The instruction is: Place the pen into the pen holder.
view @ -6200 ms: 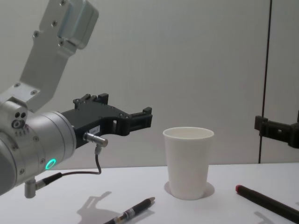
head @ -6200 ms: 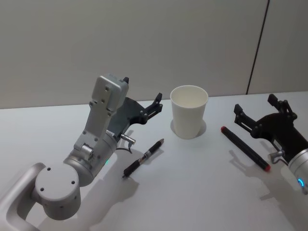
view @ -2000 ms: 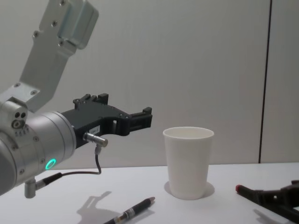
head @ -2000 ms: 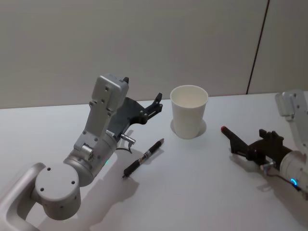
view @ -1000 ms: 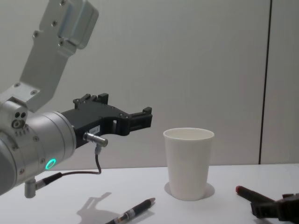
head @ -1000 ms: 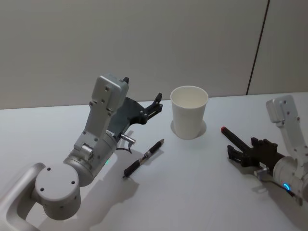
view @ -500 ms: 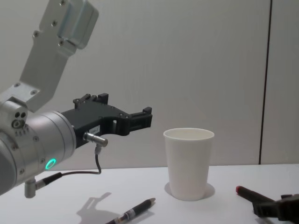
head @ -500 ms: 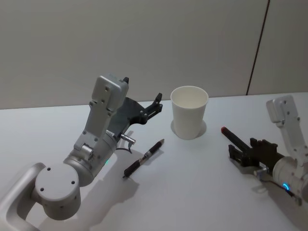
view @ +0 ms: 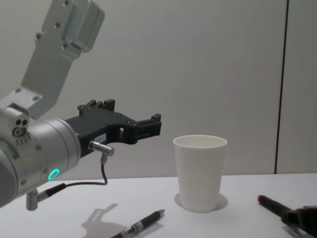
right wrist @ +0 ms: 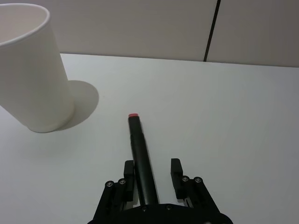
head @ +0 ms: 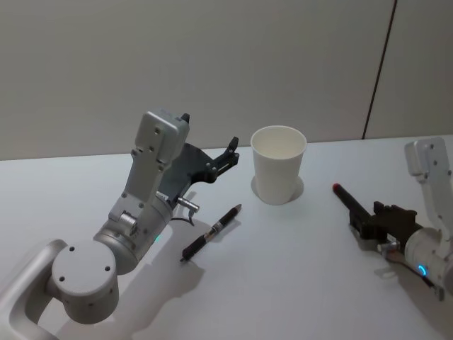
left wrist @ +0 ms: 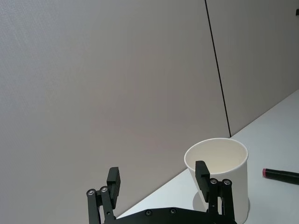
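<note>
Getting the pen into the pen holder (head: 278,164) is only at its start. The pen holder stands upright on the bench (head: 297,276), and no pen sticks out of it. The red-tipped pen (right wrist: 139,144) lies flat on the bench, off to the right of the pen holder and apart from it. Its red end points away from the robot. So the pen is not in yet. I think the step now is the grab. After that, the pen must go up, over the rim and down into the pen holder.

The right hand (right wrist: 152,162) is low at the bench, with the red-tipped pen between its two fingers (right wrist: 128,169). The fingers are a bit open. One finger looks like it touches the side of the pen, and the other has a gap beside it. So the hand is around the pen but does not squeeze it yet, as far as I can tell.

The left hand (head: 209,130) hangs in the air to the left of the pen holder. It is wide open and holds nothing. A second pen (head: 211,233), dark and thin, lies on the bench below it, and no hand touches it.
</note>
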You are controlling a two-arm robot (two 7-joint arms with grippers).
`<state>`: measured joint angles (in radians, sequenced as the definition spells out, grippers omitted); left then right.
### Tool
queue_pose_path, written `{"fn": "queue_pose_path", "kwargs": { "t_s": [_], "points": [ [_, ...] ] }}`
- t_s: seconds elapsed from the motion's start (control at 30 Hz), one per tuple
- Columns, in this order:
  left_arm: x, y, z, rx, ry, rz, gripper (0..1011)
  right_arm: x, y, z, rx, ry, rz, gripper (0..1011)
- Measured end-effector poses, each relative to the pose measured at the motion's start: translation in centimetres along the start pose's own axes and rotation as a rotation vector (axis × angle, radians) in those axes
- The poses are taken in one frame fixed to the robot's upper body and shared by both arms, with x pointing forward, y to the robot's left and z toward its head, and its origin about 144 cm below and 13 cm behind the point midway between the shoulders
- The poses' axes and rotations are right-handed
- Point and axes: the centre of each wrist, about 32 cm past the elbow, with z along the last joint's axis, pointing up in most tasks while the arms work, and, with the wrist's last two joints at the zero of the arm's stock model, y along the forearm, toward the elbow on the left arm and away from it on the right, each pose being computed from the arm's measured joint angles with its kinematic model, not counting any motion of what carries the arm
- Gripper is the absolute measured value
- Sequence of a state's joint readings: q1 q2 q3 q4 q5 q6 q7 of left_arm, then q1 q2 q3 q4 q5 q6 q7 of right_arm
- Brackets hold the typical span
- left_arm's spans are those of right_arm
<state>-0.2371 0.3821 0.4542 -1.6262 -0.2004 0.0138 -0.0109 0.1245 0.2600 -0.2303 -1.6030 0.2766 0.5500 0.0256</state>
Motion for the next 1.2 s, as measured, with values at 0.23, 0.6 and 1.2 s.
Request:
{"fn": "queue_pose_path", "kwargs": {
  "t_s": [0.23, 0.6, 1.2],
  "points": [
    [0.00, 0.00, 0.00, 0.000, 0.000, 0.000, 1001, 0.01, 0.04, 0.05, 0.002, 0.016, -0.013, 289],
    [0.00, 0.00, 0.00, 0.000, 0.000, 0.000, 1001, -0.02, 0.07, 0.08, 0.003, 0.028, -0.017, 179],
    [0.00, 0.00, 0.00, 0.000, 0.000, 0.000, 1001, 0.10, 0.04, 0.19, 0.145, -0.010, 0.007, 178]
  ]
}}
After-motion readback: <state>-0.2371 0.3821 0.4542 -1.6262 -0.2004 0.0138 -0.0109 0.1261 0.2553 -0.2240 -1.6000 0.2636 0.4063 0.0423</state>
